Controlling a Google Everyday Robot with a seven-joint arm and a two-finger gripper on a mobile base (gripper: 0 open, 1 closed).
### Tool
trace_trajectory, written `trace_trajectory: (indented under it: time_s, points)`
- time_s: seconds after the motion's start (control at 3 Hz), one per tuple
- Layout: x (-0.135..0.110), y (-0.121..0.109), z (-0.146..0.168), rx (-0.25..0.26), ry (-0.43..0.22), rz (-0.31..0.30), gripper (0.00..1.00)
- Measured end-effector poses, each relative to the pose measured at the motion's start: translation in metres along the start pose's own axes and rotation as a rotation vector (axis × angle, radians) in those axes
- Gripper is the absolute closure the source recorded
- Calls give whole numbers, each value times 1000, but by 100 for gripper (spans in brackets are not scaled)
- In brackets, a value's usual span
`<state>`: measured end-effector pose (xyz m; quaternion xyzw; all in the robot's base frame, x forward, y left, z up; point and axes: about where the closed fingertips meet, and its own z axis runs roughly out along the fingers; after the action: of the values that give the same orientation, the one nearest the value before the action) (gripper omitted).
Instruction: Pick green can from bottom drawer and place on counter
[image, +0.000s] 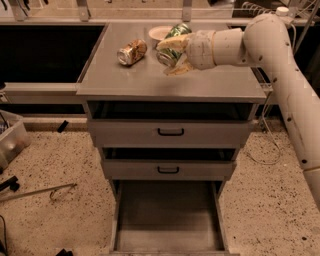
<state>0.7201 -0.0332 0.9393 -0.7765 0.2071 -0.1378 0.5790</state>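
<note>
Camera view | gripper (168, 56) clamped on can (176, 33), far side of counter (150, 82) | can's long axis tilted, held well above surface | next: lower straight down

One raised front view (fairly near) looks down; end effector (169, 56) grips green can (176, 31) over the counter (150, 80)

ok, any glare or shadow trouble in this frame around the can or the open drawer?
Camera view: warm, dim light, no harsh glare on the counter; the gripper, over its back part and shut on the green can, throws a soft shadow below; the bottom drawer is shaded but its floor shows; gaps above the upper drawers go black.
</note>
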Motion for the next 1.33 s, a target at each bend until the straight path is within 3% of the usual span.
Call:
trace_trajectory:
  time_s: [0.67, 1.33]
  points:
    - [3, 12, 6, -1, -11, 79, 100]
    - [12, 28, 10, 53, -38, 212, 100]
